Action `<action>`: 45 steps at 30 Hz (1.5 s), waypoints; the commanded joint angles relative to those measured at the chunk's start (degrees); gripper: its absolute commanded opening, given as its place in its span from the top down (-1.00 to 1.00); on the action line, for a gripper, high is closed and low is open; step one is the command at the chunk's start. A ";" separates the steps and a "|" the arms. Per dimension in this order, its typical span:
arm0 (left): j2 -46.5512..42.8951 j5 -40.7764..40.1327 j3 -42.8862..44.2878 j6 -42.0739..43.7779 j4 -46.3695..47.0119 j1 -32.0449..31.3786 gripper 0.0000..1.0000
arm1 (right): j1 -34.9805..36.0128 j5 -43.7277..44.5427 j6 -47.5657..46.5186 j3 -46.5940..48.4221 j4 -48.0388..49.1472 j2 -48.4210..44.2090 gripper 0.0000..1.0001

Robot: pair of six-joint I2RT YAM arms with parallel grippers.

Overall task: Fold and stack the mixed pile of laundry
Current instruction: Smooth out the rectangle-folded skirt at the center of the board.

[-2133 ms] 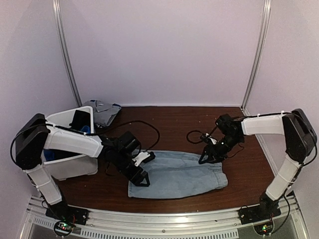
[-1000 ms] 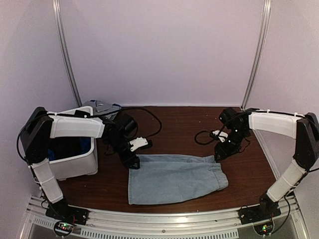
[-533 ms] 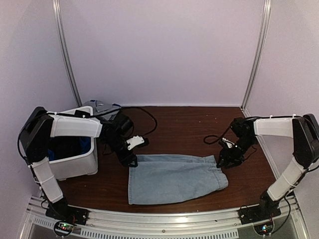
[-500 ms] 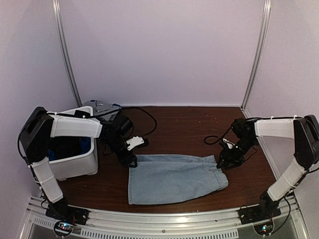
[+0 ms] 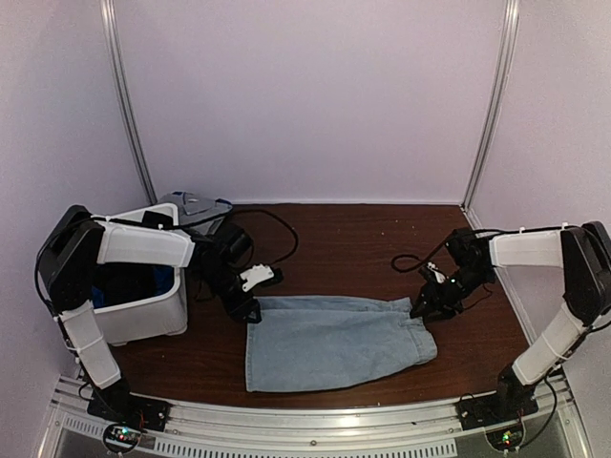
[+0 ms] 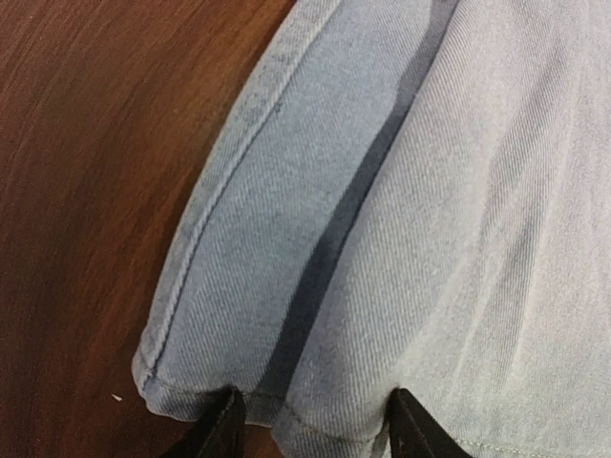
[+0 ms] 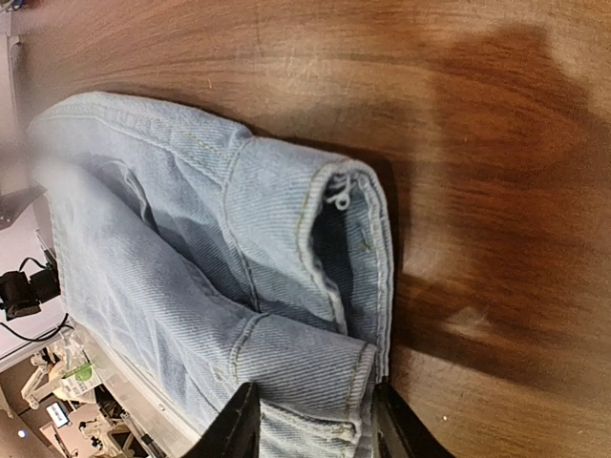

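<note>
Brown table (image 5: pixel 353 248): denim piece (image 5: pixel 329 339) lies lengthwise left-right.

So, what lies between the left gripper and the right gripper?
The light-blue denim garment lies there, flat on the table; the top view shows it.

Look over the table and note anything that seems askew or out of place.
The denim piece lies flat, but its right end is bunched and uneven. A grey garment lies crumpled behind the white bin.

Soft, even light; top view grainy; right-wrist view blurs leftward; dark shadow crosses the denim (image 6: pixel 315 239).
</note>
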 commanded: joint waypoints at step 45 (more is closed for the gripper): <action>-10.83 0.33 3.68 -3.52 -3.83 5.99 1.00 | -1.20 -1.48 2.03 8.72 3.46 -8.17 1.00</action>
